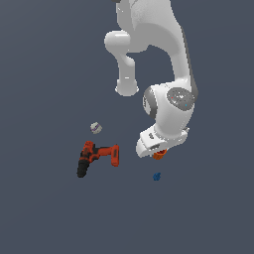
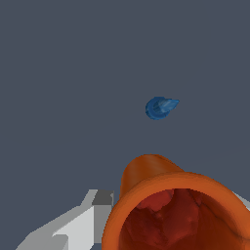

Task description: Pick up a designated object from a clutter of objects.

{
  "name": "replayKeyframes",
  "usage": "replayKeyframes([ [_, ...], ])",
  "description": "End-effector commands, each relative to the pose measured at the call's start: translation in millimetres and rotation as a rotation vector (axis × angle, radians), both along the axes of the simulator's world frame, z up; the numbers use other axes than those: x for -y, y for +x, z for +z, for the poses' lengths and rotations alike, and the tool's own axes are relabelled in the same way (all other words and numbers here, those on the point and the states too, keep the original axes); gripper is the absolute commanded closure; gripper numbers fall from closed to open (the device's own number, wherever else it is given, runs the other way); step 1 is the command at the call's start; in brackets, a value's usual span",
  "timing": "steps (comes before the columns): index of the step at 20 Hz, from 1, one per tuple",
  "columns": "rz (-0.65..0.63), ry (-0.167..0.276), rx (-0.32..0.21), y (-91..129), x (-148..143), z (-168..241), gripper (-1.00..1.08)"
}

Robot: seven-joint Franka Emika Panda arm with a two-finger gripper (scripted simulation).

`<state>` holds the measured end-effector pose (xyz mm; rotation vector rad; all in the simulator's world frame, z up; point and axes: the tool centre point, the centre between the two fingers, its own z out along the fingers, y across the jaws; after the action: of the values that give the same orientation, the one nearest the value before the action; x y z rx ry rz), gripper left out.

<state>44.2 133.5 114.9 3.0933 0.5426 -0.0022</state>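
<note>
The designated object, a small orange cup (image 2: pixel 161 195) with a rim, fills the near part of the wrist view, its open mouth towards the camera. It sits between my gripper's (image 2: pixel 172 196) fingers. One grey finger (image 2: pixel 100 205) lies against its side and the other shows only as a sliver at the frame edge. In the exterior view the orange cup (image 1: pixel 158 156) peeks out under the white hand, with my gripper (image 1: pixel 159 153) shut around it. Of the clutter, the red-and-black drill (image 1: pixel 96 157) lies off to the exterior view's left.
A tiny blue piece (image 1: pixel 157 176) (image 2: pixel 161 107) lies on the dark floor just beyond the cup. A small grey-white ball (image 1: pixel 96 128) sits behind the drill. The arm's white links (image 1: pixel 163 54) rise above the hand.
</note>
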Motion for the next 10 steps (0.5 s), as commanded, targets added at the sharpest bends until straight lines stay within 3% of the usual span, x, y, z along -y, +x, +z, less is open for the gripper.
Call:
replayKeyframes([
  [1,0.000,0.000,0.002,-9,16,18,1.08],
  [10,0.000,0.001,0.001,-42,73,86,1.08],
])
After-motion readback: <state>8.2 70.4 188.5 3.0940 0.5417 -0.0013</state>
